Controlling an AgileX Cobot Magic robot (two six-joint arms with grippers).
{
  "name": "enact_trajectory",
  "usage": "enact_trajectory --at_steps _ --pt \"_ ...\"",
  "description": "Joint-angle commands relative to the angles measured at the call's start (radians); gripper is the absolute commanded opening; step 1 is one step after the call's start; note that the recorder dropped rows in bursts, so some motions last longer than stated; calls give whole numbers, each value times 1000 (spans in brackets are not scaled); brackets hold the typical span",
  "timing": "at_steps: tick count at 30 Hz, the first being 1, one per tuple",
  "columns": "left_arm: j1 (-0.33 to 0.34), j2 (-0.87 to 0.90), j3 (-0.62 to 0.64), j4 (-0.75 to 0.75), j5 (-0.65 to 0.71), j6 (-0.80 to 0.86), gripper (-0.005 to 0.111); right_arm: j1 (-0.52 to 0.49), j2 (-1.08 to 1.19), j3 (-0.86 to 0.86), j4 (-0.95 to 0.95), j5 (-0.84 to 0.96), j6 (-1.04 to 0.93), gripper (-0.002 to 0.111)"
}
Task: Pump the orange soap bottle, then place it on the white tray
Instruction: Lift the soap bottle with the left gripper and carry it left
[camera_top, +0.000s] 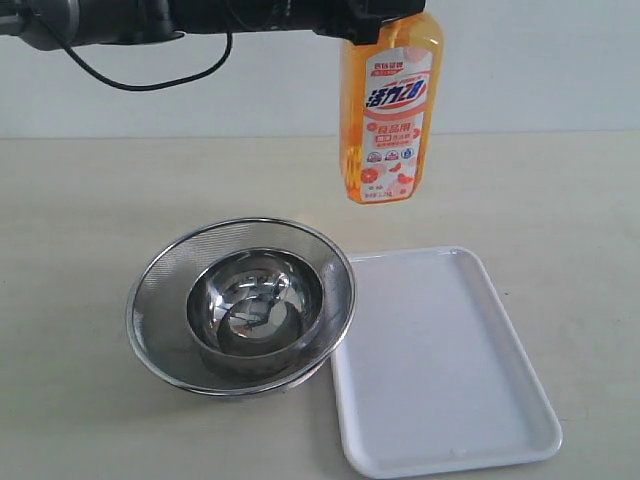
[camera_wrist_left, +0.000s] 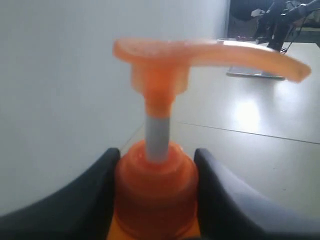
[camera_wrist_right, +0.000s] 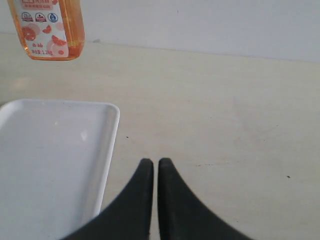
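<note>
Right end effector first — its two dark fingers are pressed together with only a hairline between them, over the pale desk and just beside the rim of the white tray. Nearest in the exterior view, that tray lies flat, rectangular with rounded corners and a low raised rim. At its left edge sits a round steel mesh strainer, its rim meeting the tray's edge. Nested inside the strainer is a smaller shiny steel bowl. Farther back, the orange soap bottle hangs upright in the air, well clear of the desk, above and behind the tray's far edge as the exterior view shows it. It is translucent orange, with a white-and-orange label bearing blue characters. The left end effector pinches it at the orange collar, one dark finger on each side, and above the collar the pump head stands raised on its pale stem — spout pointing sideways
</note>
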Motion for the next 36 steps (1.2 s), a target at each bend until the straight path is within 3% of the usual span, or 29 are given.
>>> enact_trajectory --at_steps 1,10,23,29,36 --pt "-2 -83 71 -47 41 12 5 -3 -4 0 -9 -13 1 1" --pt "45 -265 281 -47 43 82 5 -3 -4 0 -9 -13 1 1" --pt "279 -698 608 -47 28 80 5 -3 -4 0 -9 -13 1 1" --pt "350 -936 762 -47 -200 80 5 -3 -4 0 -9 -13 1 1" --pt "357 -1134 890 -47 -444 37 5 -3 -4 0 -9 -13 1 1"
